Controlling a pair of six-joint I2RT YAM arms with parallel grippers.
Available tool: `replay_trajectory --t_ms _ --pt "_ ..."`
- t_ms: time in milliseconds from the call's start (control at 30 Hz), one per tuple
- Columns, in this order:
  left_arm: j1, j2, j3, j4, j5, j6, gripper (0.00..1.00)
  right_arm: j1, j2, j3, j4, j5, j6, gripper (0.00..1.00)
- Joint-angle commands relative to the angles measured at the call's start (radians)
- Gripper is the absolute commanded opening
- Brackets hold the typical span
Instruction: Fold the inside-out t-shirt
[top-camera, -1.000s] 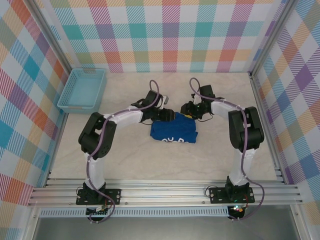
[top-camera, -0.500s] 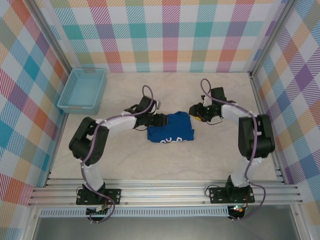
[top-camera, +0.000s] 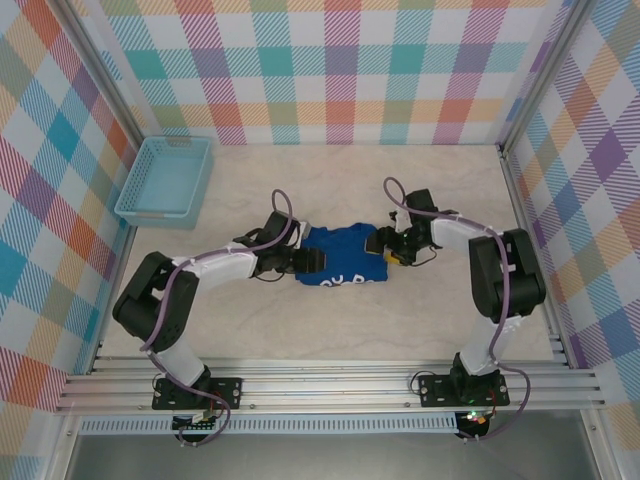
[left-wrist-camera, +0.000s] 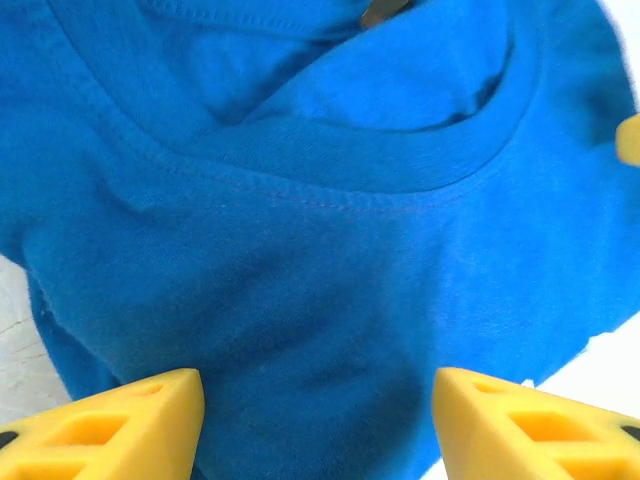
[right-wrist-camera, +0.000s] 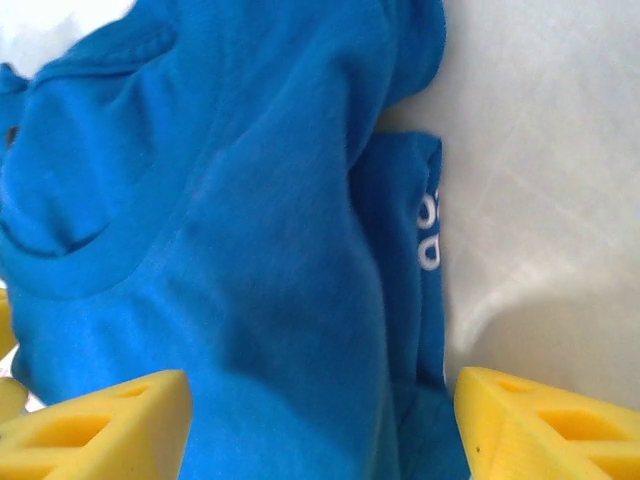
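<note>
The inside-out t-shirt (top-camera: 340, 268) is lying as a compact blue bundle at approx the mid of the table (top-camera: 330, 330), btwn the two arms. The L gripper (top-camera: 313, 262) is sitting low at the bundle's left edge, pointing in toward it. In the L wrist view its yellow fingers (left-wrist-camera: 120, 425) are standing wide apart w/ nothing pinched, and the ribbed collar (left-wrist-camera: 400, 165) is curving across the cloth just ahead of them. The R gripper (top-camera: 385, 250) is sitting at the bundle's right edge, facing the L one across the shirt. Its fingertips (right-wrist-camera: 545, 425) are also standing spread and released, w/ blue folds lying beyond them and bare table showing on the right of that view. White lettering (right-wrist-camera: 428, 228) is running along the edge of a lower layer in the R wrist view. A light blue basket (top-camera: 165, 178) is sitting well apart at the far left corner, near the plaid wall (top-camera: 340, 70)
</note>
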Motion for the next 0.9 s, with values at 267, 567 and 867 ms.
replay_trajectory --t_ms 267,567,867 --pt "0.005 0.019 -0.014 0.004 -0.029 -0.014 0.62 0.074 0.092 0.031 0.099 -0.055 0.033 0.5" --pt "0.052 -0.24 0.005 -0.169 -0.281 -0.039 0.63 0.004 0.112 0.208 -0.041 0.083 -0.098 0.09" --pt "0.105 -0.403 0.003 -0.311 -0.4 -0.009 0.67 -0.24 0.253 0.602 -0.265 0.284 -0.382 0.07"
